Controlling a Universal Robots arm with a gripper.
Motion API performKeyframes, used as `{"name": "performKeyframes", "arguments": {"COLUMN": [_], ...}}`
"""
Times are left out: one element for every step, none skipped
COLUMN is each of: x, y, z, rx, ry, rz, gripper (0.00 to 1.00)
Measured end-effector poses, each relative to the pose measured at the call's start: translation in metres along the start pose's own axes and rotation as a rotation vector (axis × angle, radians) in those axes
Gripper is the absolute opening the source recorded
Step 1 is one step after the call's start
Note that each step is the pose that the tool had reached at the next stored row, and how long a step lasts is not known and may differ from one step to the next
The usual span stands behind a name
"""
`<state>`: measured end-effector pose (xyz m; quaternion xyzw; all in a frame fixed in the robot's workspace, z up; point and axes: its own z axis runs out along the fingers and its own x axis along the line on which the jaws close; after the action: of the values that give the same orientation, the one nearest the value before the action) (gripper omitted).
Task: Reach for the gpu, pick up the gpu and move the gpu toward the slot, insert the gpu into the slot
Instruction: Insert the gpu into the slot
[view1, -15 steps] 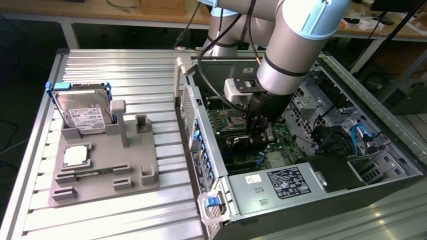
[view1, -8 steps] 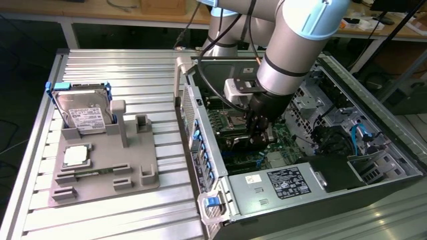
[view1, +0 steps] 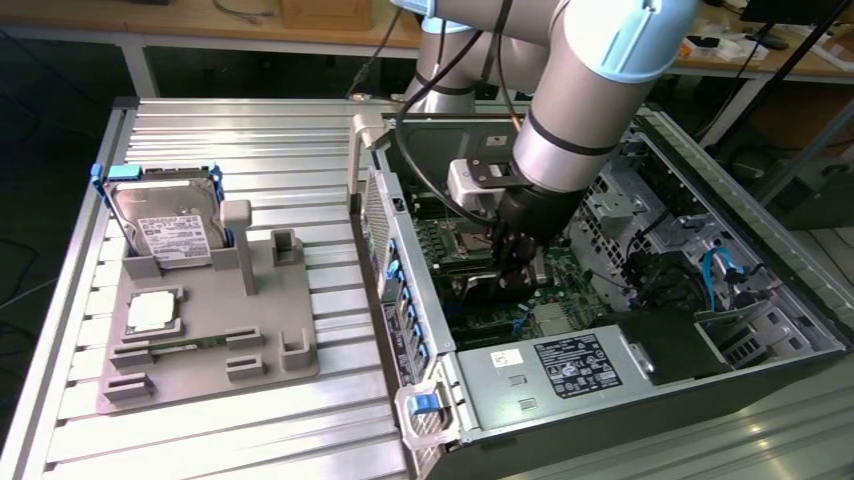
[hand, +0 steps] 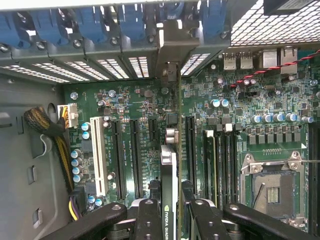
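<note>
The gpu (hand: 170, 170) stands on edge over the green motherboard (hand: 140, 105), seen end-on as a thin card with a green board edge. Its metal end bracket (hand: 171, 47) reaches the case's rear wall, between the vented slot covers. My gripper (hand: 172, 222) is shut on the card, one black finger (hand: 149, 220) on each side. In the exterior view the gripper (view1: 518, 268) is low inside the open computer case (view1: 400, 230), just above the board. The slot is hidden under the card.
Black expansion slots (hand: 118, 160), a white slot (hand: 98, 155), memory slots (hand: 220, 160) and the processor socket (hand: 272, 187) flank the card. A cable bundle (hand: 50, 135) lies nearby. Outside the case, a grey fixture (view1: 214, 360) holds a hard drive (view1: 167, 225) and a processor chip (view1: 154, 310).
</note>
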<state>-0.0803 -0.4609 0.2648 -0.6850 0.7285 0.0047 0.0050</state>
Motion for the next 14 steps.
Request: {"name": "performKeyframes", "arguments": {"x": [0.0,0.0,0.0,0.0,0.0,0.0001,0.0,0.0,0.0,0.0,-0.0001,-0.0002,-0.0004,-0.0005], "y": [0.0001,0.0002,0.0002,0.0003,0.0004,0.0004,0.0005,0.0006,0.0006,0.0006,0.0007,0.0007,0.0008,0.0009], "z": [0.0007,0.0016,0.0023,0.0029,0.0032,0.0035,0.0039,0.0041,0.0043,0.0044,0.0043,0.0036,0.0024,0.0009], "rx": [-0.0001,0.0,0.0,0.0,-0.0001,0.0,0.0,0.0,0.0001,0.0001,0.0002,0.0006,0.0015,0.0023], "ry": [0.0,-0.0001,-0.0003,-0.0007,-0.0005,-0.0003,-0.0004,-0.0004,-0.0006,-0.0007,-0.0008,-0.0013,-0.0024,-0.0029], "rz": [0.0,0.0,0.0,0.0,0.0,0.0,0.0,0.0,0.0,0.0,0.0,0.0,0.0,0.0], "gripper": [0.27,0.27,0.27,0.27,0.27,0.27,0.27,0.27,0.27,0.27,0.27,0.27,0.27,0.27]}}
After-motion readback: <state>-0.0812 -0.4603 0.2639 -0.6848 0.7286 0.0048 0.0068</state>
